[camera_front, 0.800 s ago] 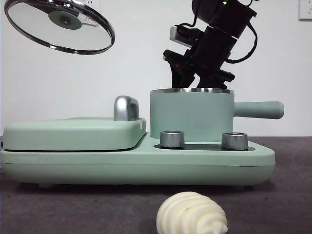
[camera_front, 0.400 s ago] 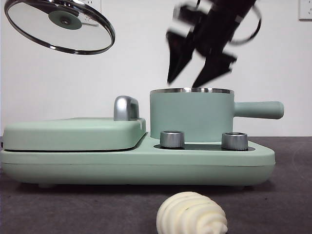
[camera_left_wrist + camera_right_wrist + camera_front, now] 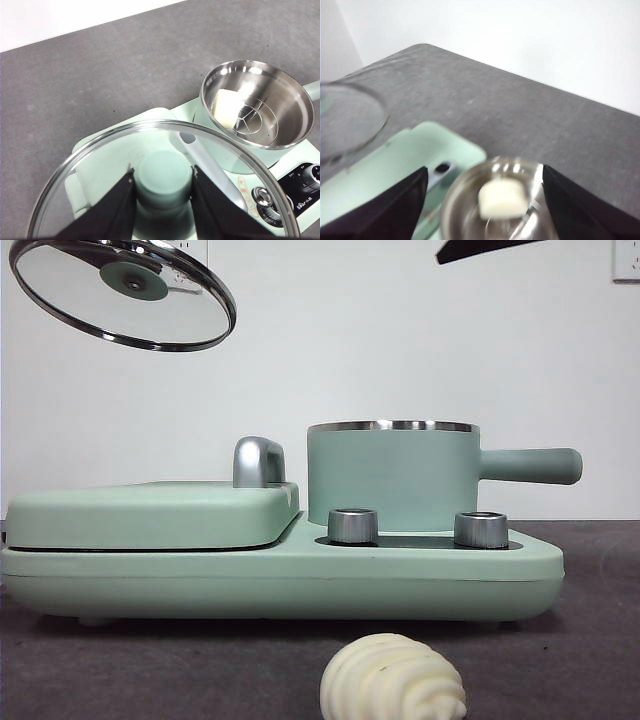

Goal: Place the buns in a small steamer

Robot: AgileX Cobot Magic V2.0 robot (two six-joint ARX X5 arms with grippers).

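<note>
Smooth bun (image 3: 226,108) lies inside my steel-lined small steamer (image 3: 392,476); ridged bun (image 3: 392,680) sits on the near bench (image 3: 590,640). My left tool (image 3: 163,186) pinches the glass lid's (image 3: 165,165) knob; my right tool (image 3: 485,200) gapes wide, empty.

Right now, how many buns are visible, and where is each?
2. The smooth bun lies inside the small steamer; the ridged bun sits on the table in front of the appliance.

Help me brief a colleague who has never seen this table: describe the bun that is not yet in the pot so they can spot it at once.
Start at the long mint-green cooking appliance that carries the mint-green cylindrical steamer pot with the steel rim. On the dark table in front of it, below the two metal knobs, sits the cream-white dome-shaped bun. Its spiral ridges set it apart from the smooth rectangular bun already lying inside the pot.
</note>
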